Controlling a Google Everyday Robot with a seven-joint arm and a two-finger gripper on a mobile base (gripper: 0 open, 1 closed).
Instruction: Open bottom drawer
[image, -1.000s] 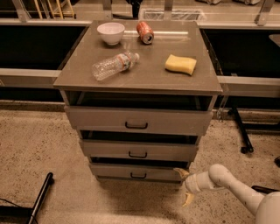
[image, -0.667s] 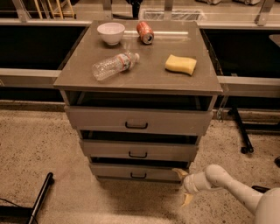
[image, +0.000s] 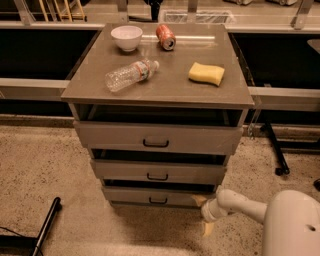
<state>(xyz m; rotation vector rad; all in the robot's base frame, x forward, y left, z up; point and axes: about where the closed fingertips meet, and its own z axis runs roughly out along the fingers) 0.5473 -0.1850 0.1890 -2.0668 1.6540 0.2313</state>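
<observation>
The bottom drawer (image: 135, 195) is the lowest of three grey-brown drawer fronts in the cabinet, with a small black bar handle (image: 158, 200). It stands out slightly less than the two drawers above it. My gripper (image: 204, 215) is low at the cabinet's right front corner, just right of the bottom drawer. It is open, with one yellowish finger (image: 199, 200) at the drawer's right end and the other (image: 207, 229) lower, near the floor. It holds nothing.
On the cabinet top (image: 165, 87) lie a white bowl (image: 126, 37), a red can (image: 165, 36), a clear plastic bottle (image: 130, 75) and a yellow sponge (image: 206, 73). A black bar (image: 47, 225) lies on the floor at the left. A black stand leg (image: 275, 150) is at the right.
My gripper has shifted slightly left, closer to the right end of the bottom drawer. The drawers have not moved.
</observation>
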